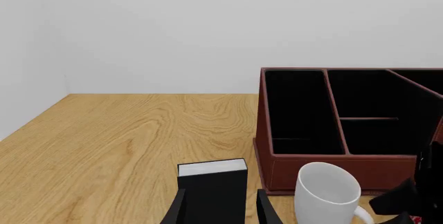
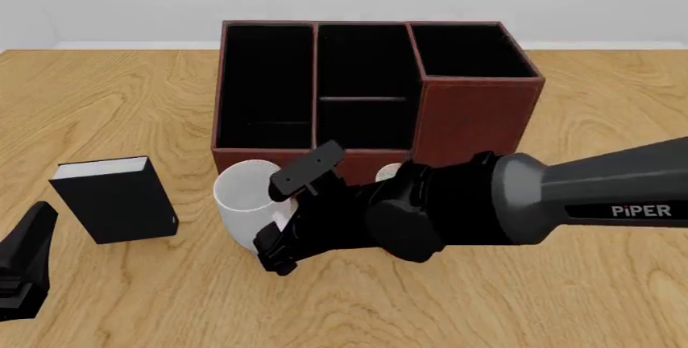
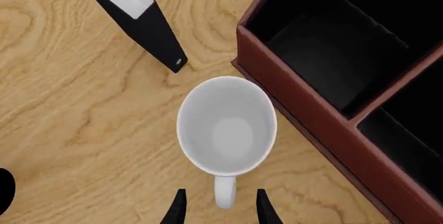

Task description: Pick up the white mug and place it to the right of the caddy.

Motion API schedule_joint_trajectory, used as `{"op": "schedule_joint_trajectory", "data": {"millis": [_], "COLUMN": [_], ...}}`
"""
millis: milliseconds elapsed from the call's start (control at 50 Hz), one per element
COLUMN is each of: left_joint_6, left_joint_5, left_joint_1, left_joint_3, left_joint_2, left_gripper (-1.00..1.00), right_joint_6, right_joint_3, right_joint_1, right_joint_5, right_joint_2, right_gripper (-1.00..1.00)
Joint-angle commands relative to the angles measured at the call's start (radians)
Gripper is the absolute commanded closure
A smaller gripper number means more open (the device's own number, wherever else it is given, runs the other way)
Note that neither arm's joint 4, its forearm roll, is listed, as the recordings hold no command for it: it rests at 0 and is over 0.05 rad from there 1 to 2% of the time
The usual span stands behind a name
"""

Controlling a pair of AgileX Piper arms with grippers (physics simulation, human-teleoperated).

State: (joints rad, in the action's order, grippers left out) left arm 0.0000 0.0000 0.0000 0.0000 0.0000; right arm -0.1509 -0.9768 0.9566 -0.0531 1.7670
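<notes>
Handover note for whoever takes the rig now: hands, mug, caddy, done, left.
Right hand: open, fingers either side of the white mug's handle, not closed.
Left hand: open, idle, near the black book.
White mug: upright on the table, in front of the caddy, toward its left.
Done: approach only.
Left: grasp, lift, set down right of the caddy.

White mug: plain glossy white, inside and out. Caddy just behind the mug: dark reddish-brown leather-look walls, black-lined compartments. Book left of the mug: black cover, white page edge. Table: light oak woodgrain. Right gripper over the mug: black; its arm dark grey with white "PIPER" lettering. Wall behind the caddy: pale grey-white.
</notes>
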Motion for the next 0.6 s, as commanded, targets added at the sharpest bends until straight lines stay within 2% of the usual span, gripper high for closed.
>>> {"op": "schedule_joint_trajectory", "data": {"millis": [20, 600], "left_joint_6": [0.0, 0.0], "left_joint_5": [0.0, 0.0], "left_joint_1": [0.0, 0.0], "left_joint_3": [0.0, 0.0], "left_joint_2": [0.0, 0.0], "left_gripper": [-1.0, -1.0], "right_joint_6": [-0.015, -0.026], "right_joint_3": [0.004, -0.011], "right_joint_1": [0.003, 0.004], "right_joint_5": [0.017, 0.033], "right_joint_2": [0.022, 0.086], "right_gripper": [-1.0, -1.0]}}
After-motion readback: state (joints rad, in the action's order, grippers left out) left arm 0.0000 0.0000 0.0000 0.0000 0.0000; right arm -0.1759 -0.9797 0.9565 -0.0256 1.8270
